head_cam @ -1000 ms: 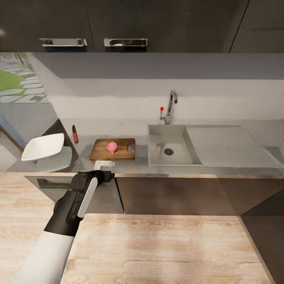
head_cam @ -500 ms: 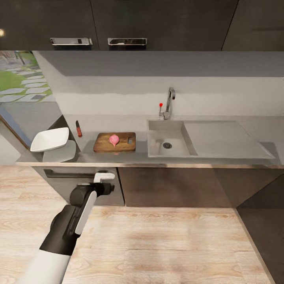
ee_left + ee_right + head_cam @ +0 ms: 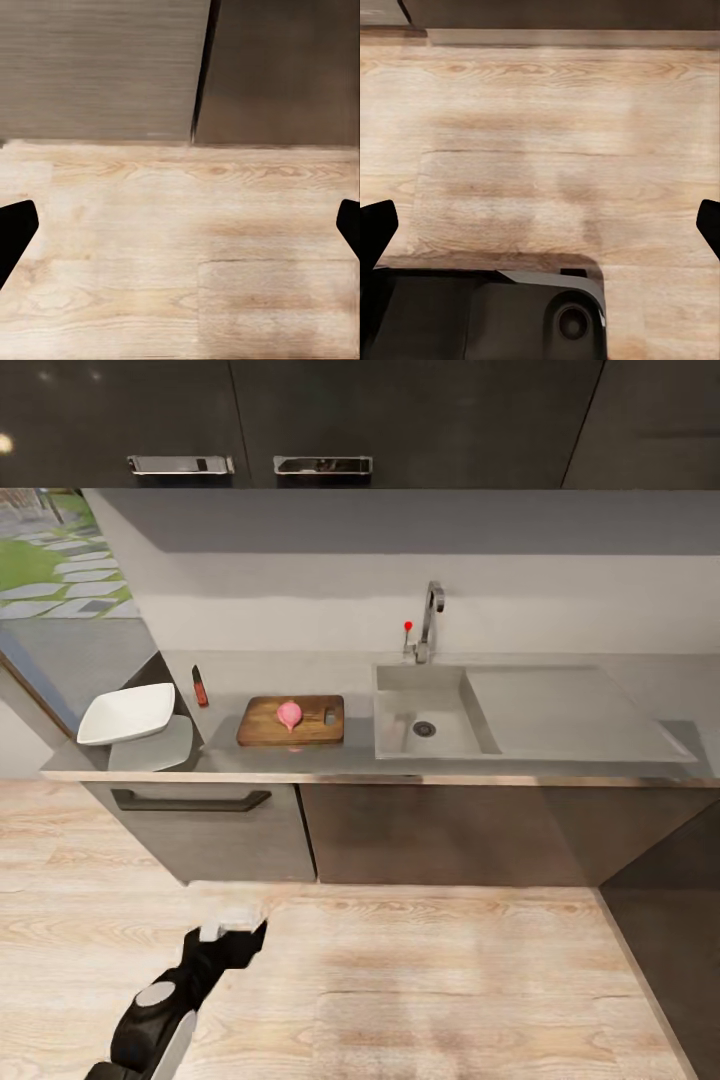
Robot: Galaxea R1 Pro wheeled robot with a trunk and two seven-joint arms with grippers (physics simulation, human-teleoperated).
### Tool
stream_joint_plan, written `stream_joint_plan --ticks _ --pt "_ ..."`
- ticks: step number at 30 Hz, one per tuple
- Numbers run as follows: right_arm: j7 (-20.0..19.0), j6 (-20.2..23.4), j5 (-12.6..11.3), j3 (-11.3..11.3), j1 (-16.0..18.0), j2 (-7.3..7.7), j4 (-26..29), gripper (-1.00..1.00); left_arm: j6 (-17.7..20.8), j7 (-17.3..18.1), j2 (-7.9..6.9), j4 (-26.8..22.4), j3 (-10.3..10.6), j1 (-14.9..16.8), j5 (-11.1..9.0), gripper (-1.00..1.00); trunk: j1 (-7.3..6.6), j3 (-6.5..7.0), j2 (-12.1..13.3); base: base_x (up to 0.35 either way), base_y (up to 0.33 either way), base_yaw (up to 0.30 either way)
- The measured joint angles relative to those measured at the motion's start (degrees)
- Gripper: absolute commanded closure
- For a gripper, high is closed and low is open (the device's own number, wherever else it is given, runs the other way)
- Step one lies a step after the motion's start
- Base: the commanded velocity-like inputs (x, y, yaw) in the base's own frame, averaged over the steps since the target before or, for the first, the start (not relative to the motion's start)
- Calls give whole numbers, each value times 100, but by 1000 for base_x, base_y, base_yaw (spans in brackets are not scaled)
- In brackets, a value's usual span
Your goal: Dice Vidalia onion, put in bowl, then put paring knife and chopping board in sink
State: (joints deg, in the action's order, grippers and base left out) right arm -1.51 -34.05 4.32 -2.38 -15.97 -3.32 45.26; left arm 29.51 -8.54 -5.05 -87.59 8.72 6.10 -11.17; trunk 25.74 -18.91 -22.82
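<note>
The onion (image 3: 289, 713), pink and bulb-shaped, sits right on the chopping board (image 3: 291, 721), just left of centre in the frame; the board lies flat on the table (image 3: 640, 690) with its handle hole toward the sink (image 3: 425, 722); the basin is just beside the board's right end, drain showing, drainboard stretching off to the right; the chrome faucet (image 3: 431, 622) and its red-tipped lever (image 3: 408, 626) stand behind the basin against the wall. Left of the board, near the back, there's the paring knife (image 3: 199, 686), red handle, lying on the table apart from the board; further left, at the table's end, the white bowl (image 3: 127, 714) rests with a pale flat patch just below it, what that is I cannot tell. Under the table run dark cabinet fronts, a long drawer handle (image 3: 191, 799) at left; above, upper cabinets with two chrome handles (image 3: 181, 464); a window (image 3: 55, 555) with grass and paving at the upper left.

Down at the lower left of the frame, the left tool (image 3: 228, 936) hangs low over the wooden floor (image 3: 450, 970), well apart from the table; in the left wrist view its two dark fingertips (image 3: 15, 234) sit at opposite edges, spread wide, nothing between them but floorboards and cabinet fronts. The right tool (image 3: 540, 225) in its own wrist view is likewise spread wide over the floor, holding nothing, with a dark part of the robot (image 3: 487, 315) beneath it.
</note>
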Motion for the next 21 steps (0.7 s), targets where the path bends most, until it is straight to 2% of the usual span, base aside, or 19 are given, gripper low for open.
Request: stream_joint_plan --ticks 1,5,8,9,10,14,18,21 --pt "-3 0 0 0 0 3 0 -100 -353 94 -59 -3 -1 -264 3 -100 0 0 0 0 0 0" --pt "-1 -3 -5 0 0 56 2 -100 -1331 224 -207 8 -1 -989 3 -100 0 -1 0 0 0 0" --pt "0 -7 -12 0 0 75 6 -100 -2100 256 -264 17 -1 -1645 5 -100 0 -1 0 0 0 0" --pt "0 -7 -13 0 0 77 7 -100 -2253 259 -273 21 -1 -1781 5 -100 0 0 0 0 0 0" --pt "0 -10 -13 0 0 81 19 -100 -2808 265 -296 60 -2 -2167 5 -100 0 -1 0 0 0 0" --pt "0 -17 -7 0 0 89 75 -100 -3425 268 -309 196 -4 -2654 29 -100 0 -1 -1 0 0 0" --pt "3 -9 -3 0 0 90 196 -100 -3646 268 -312 429 -4 -2830 44 -100 1 0 0 0 0 0" --pt "14 -9 -4 0 0 87 329 -100 -3776 269 -312 837 -31 -2886 48 -100 1 0 0 0 0 0"
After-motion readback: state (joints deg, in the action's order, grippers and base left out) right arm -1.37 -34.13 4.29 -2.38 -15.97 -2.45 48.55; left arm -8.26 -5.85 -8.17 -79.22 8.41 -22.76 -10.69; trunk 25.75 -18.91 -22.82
